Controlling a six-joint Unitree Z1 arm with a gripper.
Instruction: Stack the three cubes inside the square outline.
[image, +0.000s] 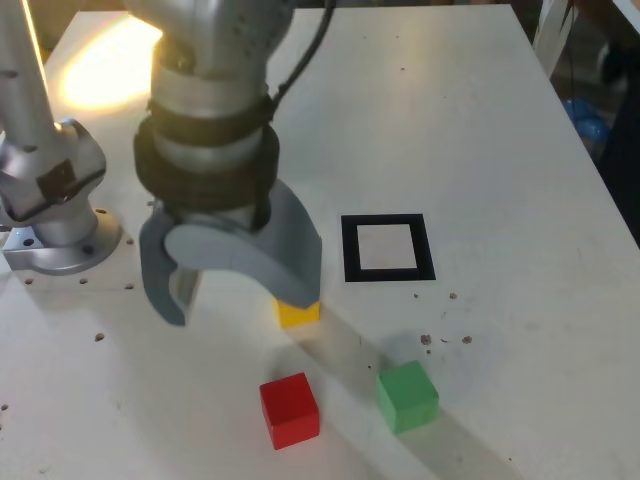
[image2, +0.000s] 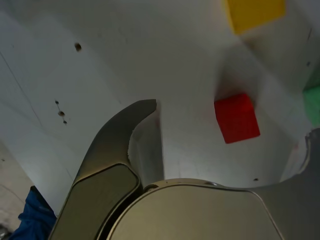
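Observation:
My gripper (image: 235, 300) hangs open above the white table (image: 480, 130), with nothing between its grey fingers. The yellow cube (image: 298, 313) sits just behind the finger on the exterior view's right, and that finger partly hides it. Nearer the front edge the red cube (image: 290, 410) and the green cube (image: 407, 396) lie apart from each other. The square outline (image: 346, 247), black with a white centre, lies empty to the exterior view's right of the gripper. In the wrist view the red cube (image2: 237, 118) shows between the open gripper (image2: 228, 121) fingers, with the yellow cube (image2: 255, 14) and the green cube (image2: 314, 102) at the picture's edges.
The arm's metal base (image: 55, 240) is bolted at the exterior view's left. Small holes and specks (image: 445, 340) dot the table. Dark clutter (image: 600, 110) lies beyond the table's edge on the exterior view's right. Blue cloth (image2: 35, 215) shows off the table in the wrist view.

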